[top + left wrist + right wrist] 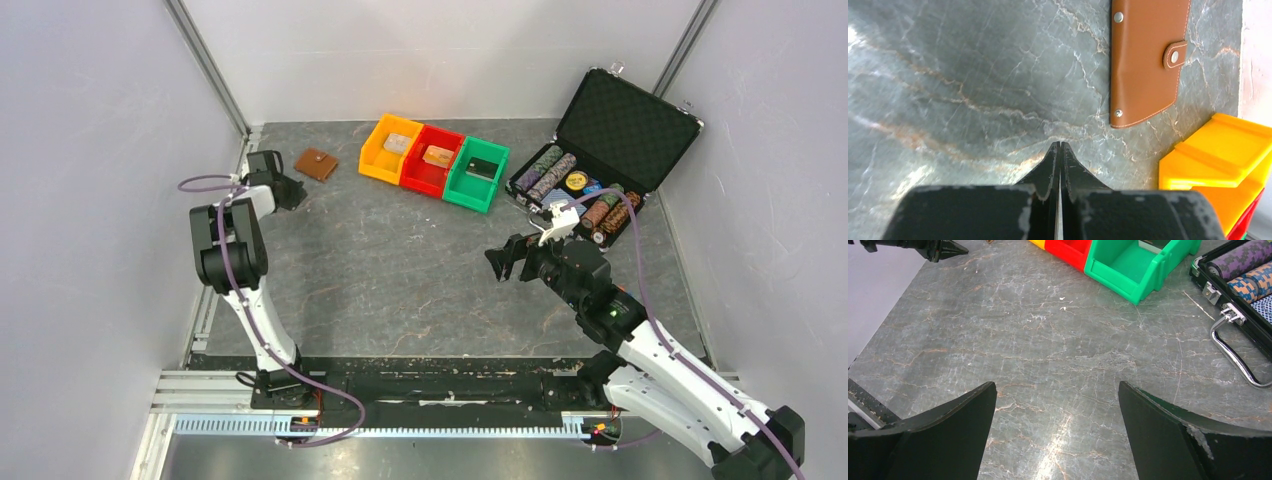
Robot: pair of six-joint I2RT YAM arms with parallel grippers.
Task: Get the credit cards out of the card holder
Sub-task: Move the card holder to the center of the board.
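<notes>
My left claw [1058, 148] is pressed together on nothing at the wrist frame's bottom centre. The snapped-shut brown card holder [1145, 60] lies apart at upper right. My right claw [1057, 386] stands spread.

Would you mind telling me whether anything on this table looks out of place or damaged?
Nothing stands out. The brown leather card holder lies flat and snapped shut, the yellow, red and green plastic bins sit in a row, and nothing is spilled.
</notes>
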